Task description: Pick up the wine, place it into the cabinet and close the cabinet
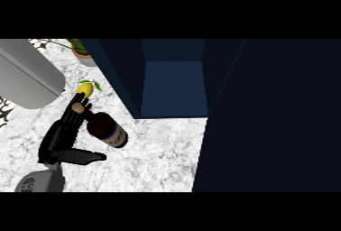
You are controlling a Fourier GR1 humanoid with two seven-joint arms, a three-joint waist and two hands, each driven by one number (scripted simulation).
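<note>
The wine bottle (106,128) is dark brown with a blue band near its base and a cork (78,107) at its top. It leans with the neck pointing up-left, left of the cabinet. My left hand (60,137) comes in from the lower left. Its straight fingers (72,115) lie along the bottle's neck and its thumb (86,156) sticks out to the right below the bottle's body. The hand is open. The dark blue cabinet (173,85) stands open at the upper middle, its inside bare. Its door (266,117) is swung out and fills the right side.
A yellow lemon (85,88) lies just beyond the fingertips. A large grey rounded object (26,72) sits at the upper left, and a potted plant (81,48) at the back. The marble counter (153,153) shows between the bottle and the door.
</note>
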